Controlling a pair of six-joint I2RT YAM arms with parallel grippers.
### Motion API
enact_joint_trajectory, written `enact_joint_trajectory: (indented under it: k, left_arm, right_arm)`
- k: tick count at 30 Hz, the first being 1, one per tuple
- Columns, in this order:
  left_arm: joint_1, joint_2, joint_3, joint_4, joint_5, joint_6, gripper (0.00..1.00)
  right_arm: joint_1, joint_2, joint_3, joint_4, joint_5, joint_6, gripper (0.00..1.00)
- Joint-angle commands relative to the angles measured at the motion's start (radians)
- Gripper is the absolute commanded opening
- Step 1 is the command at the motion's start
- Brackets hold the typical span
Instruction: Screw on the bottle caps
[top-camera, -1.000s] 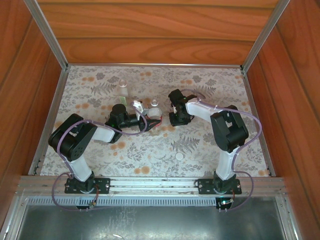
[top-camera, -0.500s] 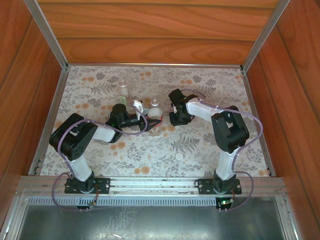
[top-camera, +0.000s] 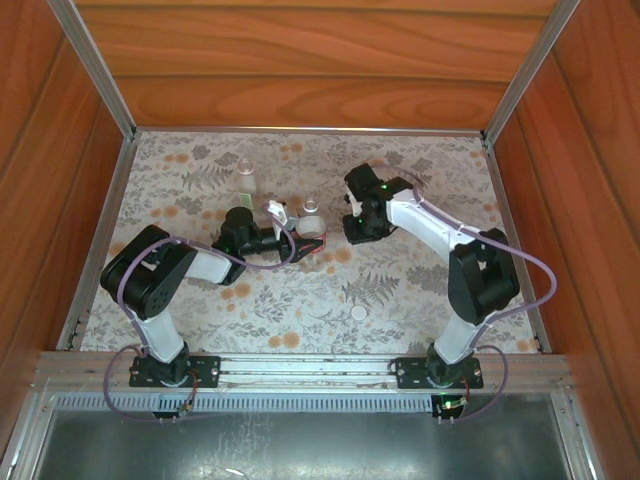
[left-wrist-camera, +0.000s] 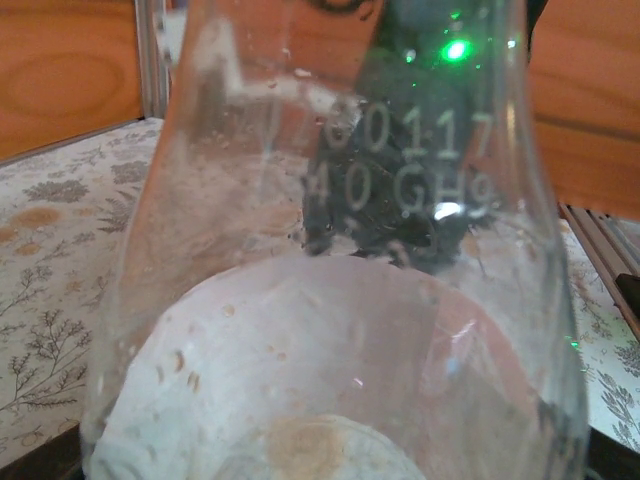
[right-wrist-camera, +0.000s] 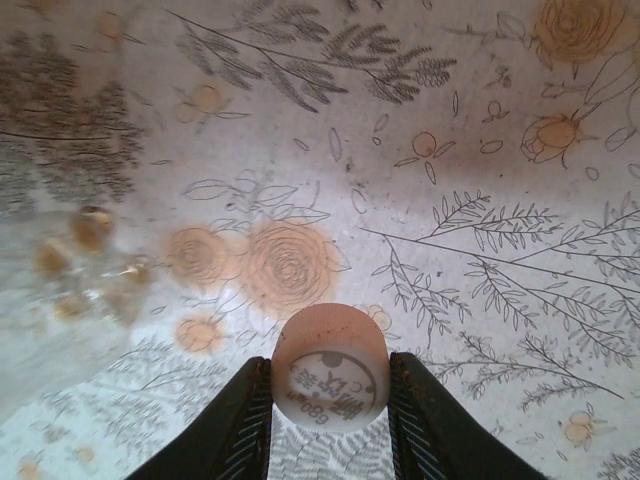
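Note:
My left gripper (top-camera: 300, 243) is shut on the clear bottle with the red label (top-camera: 311, 230), which stands upright on the flowered cloth with an open neck. In the left wrist view that bottle (left-wrist-camera: 330, 300) sits close up and hides the fingers. Just right of it, my right gripper (top-camera: 353, 232) is shut on a small white bottle cap (right-wrist-camera: 328, 375), pinched between both black fingers (right-wrist-camera: 245, 425) above the cloth. A second white cap (top-camera: 359, 313) lies loose on the cloth nearer the front. The second clear bottle (top-camera: 245, 173) stands upright behind the left gripper.
The flowered cloth (top-camera: 300, 290) covers the table inside wooden walls (top-camera: 300, 60) with metal rails along the sides. The right arm's elbow (top-camera: 480, 275) stands high at the right. Open cloth lies around the loose cap.
The right arm has swung its elbow to the right and its wrist has shifted slightly back, while its jaws have closed in further. The left arm and its bottle have stayed still.

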Motion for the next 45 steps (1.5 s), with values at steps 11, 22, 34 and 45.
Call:
enact_joint_trajectory:
  k: [11, 22, 34, 45]
  left_arm:
    - [0.001, 0.041, 0.011, -0.038, 0.035, 0.037, 0.69]
    - [0.001, 0.058, 0.024, -0.037, 0.054, 0.047, 0.69]
    - [0.002, 0.062, 0.026, -0.038, 0.061, 0.065, 0.69]
    - [0.002, 0.067, 0.024, -0.038, 0.060, 0.076, 0.68]
  right_arm:
    - [0.019, -0.105, 0.290, -0.240, -0.180, -0.058, 0.32]
    - [0.055, -0.071, 0.512, -0.329, -0.245, -0.073, 0.32]
    - [0.142, 0.117, 0.802, -0.482, -0.188, -0.144, 0.33]
    - [0.179, 0.188, 0.926, -0.594, -0.125, -0.165, 0.33]
